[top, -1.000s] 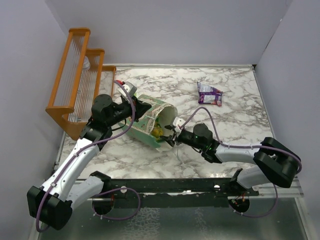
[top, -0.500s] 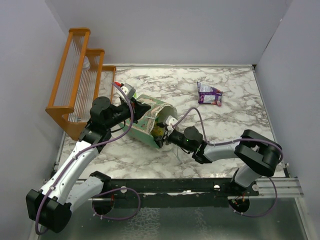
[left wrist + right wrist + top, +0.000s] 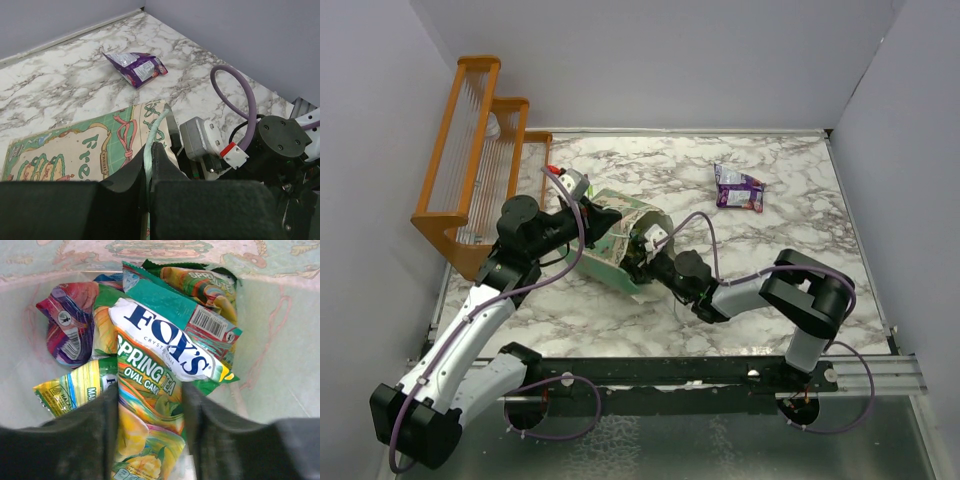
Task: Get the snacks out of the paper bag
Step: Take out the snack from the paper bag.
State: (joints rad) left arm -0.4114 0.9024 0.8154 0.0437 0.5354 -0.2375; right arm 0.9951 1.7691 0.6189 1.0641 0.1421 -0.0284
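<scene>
The mint-green paper bag (image 3: 608, 255) lies on its side, mouth facing right. My left gripper (image 3: 603, 216) is shut on the bag's cord handle, holding the mouth up. My right gripper (image 3: 640, 256) reaches inside the mouth. In the right wrist view its fingers (image 3: 95, 440) press both sides of a green Spring Tea snack packet (image 3: 150, 405). Behind that one lie more snacks, among them a teal packet (image 3: 165, 342) and a purple one (image 3: 67, 330), against the cream bag wall (image 3: 280, 365). One purple packet (image 3: 739, 187) (image 3: 137, 67) lies outside on the marble.
An orange wooden rack (image 3: 470, 160) stands at the back left, close behind the left arm. Grey walls enclose the table on three sides. The right arm's cable (image 3: 235, 95) loops just right of the bag mouth.
My right gripper has moved left from the bag's mouth to deep inside it, and its jaws now sit around the green packet. The left gripper keeps its hold on the cord handle.
</scene>
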